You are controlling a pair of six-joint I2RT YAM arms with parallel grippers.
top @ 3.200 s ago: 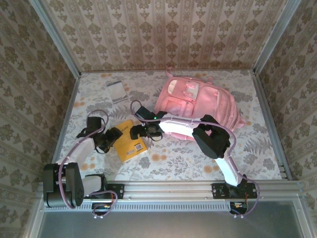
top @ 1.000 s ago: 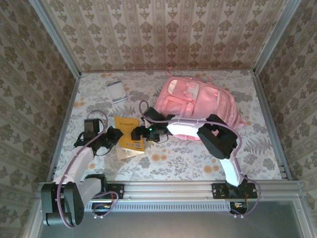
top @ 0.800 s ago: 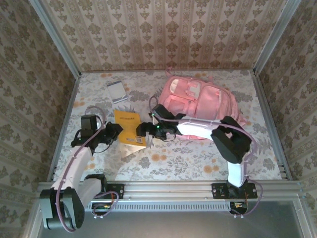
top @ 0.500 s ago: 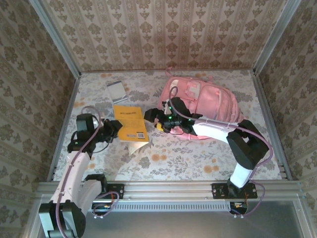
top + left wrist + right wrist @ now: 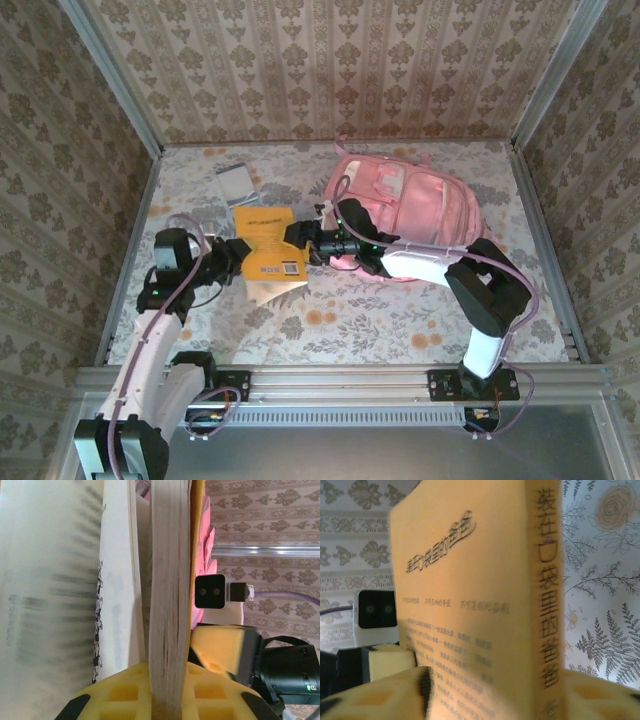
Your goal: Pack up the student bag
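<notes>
The left gripper (image 5: pixel 232 262) has its fingers clamped on the left edge of a yellow book (image 5: pixel 270 255). The right gripper (image 5: pixel 298 240) has a finger on each side of the book's other edge, though I cannot tell whether they squeeze it. The pink bag (image 5: pixel 420 205) lies just right of those fingers.

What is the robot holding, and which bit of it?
The left tool grips the book by its page edge. The right tool straddles the spine side; its grip cannot be told.
</notes>
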